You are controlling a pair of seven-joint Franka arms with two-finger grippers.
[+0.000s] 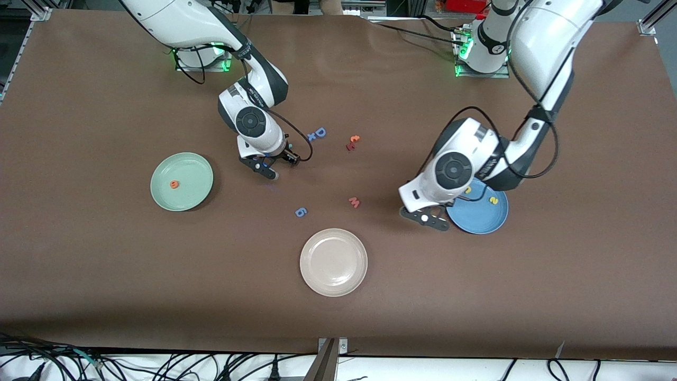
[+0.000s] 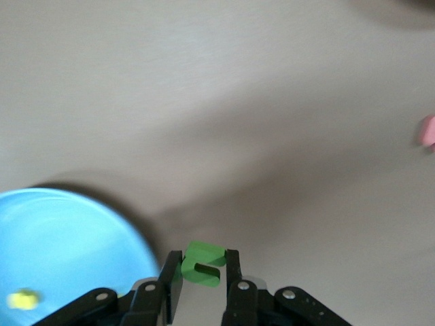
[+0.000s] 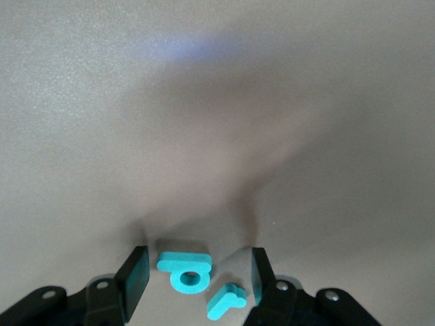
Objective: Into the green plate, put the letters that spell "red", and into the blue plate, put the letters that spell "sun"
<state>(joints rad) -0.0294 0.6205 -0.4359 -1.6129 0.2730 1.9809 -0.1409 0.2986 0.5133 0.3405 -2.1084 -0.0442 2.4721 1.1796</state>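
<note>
My left gripper [image 2: 203, 272] [image 1: 429, 216] is shut on the olive-green "n" [image 2: 200, 261], just off the rim of the blue plate [image 1: 484, 219] [image 2: 61, 244] toward the right arm's end. Two yellow letters [image 1: 494, 200] [image 1: 468, 189] lie in that plate. My right gripper [image 3: 197, 280] [image 1: 268, 165] is low over the table, open. The teal "d" [image 3: 185, 270] and teal "r" [image 3: 226, 301] lie flat between its fingers. The green plate [image 1: 193, 197] holds the orange "e" [image 1: 173, 184].
A cream-white plate [image 1: 333, 262] sits nearest the front camera. Loose letters lie mid-table: a blue "D" [image 1: 317, 133], a red-orange pair [image 1: 353, 142], a pink "w" [image 1: 354, 202] [image 2: 427, 130] and a blue "6" [image 1: 300, 212].
</note>
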